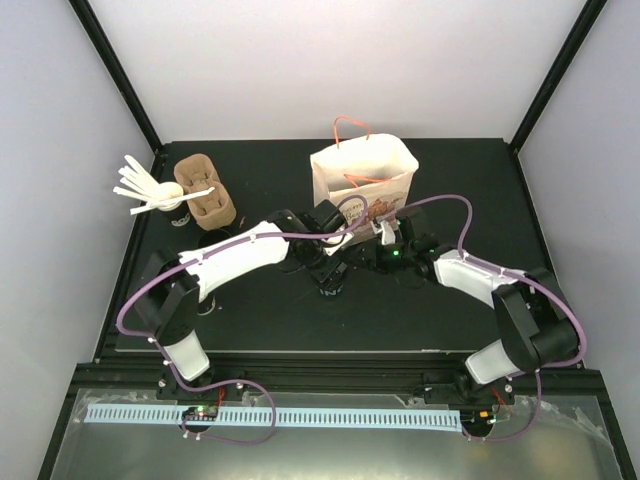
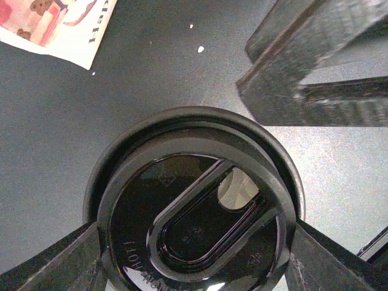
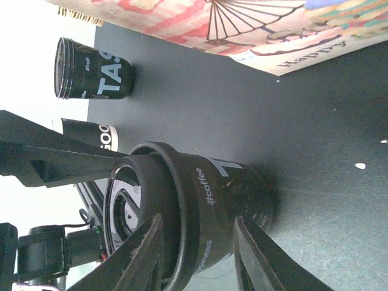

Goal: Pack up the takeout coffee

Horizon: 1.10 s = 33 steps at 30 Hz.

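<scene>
Close under left wrist: lidded cup [image 2: 197,212] clamped at lid rim by left hand [image 2: 194,242]. Right wrist: same cup beyond fingers of right hand [image 3: 198,219]; second cup [image 3: 91,68] near paper bag [image 3: 242,30]. Overhead: hands over bench [image 1: 250,320] before bag.

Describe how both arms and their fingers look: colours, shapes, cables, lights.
The left arm and right arm have white links joined by black joints. A looping purple cable runs along each. A small green light glows near the right wrist. The fingers are matte black and angular.
</scene>
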Motion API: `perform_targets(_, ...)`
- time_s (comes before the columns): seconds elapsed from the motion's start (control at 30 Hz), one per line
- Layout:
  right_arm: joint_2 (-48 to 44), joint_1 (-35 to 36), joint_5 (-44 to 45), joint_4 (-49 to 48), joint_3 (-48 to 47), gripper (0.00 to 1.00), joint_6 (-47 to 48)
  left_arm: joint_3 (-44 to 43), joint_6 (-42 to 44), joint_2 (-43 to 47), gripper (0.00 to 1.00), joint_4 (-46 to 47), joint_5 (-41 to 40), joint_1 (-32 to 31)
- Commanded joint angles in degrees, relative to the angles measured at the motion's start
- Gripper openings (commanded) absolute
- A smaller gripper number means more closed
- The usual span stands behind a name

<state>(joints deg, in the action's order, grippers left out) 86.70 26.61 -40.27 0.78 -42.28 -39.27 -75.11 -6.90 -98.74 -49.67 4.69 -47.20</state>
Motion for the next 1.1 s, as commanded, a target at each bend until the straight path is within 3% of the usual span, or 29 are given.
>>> perform_targets(0.0,-3.46,0.24,3.57,3.51,0.45,0.35,3.51,3.14,-2.82,-5.19,0.61,-8.05,2.73,-1.35)
perform_targets(0.13,-5.36,0.13,3.76,5.06,-0.31,0.4,5.82,1.9,-4.04,-3.63,0.63,-8.79,-0.8,-1.62)
perform_targets(0.37,-4.5,0.12,1.1,9.32,-1.9,0.46,10.26,0.67,-5.82,-1.03,0.85,-9.03,0.12,-1.71)
perform_targets(0.73,-3.37,0.14,-3.28,11.46,-1.66,0.53,13.41,-12.71,-6.02,-1.52,0.95,-16.87,-0.37,-1.68)
perform_targets(0.87,-3.67,0.19,-6.39,9.53,-1.41,0.56,13.01,-15.27,-5.67,-1.64,0.93,-18.15,-0.21,-1.67)
perform_targets(1.07,-4.71,0.2,-11.97,5.13,-0.37,0.73,11.24,-14.66,-5.37,-1.05,0.92,-17.06,1.39,-1.67)
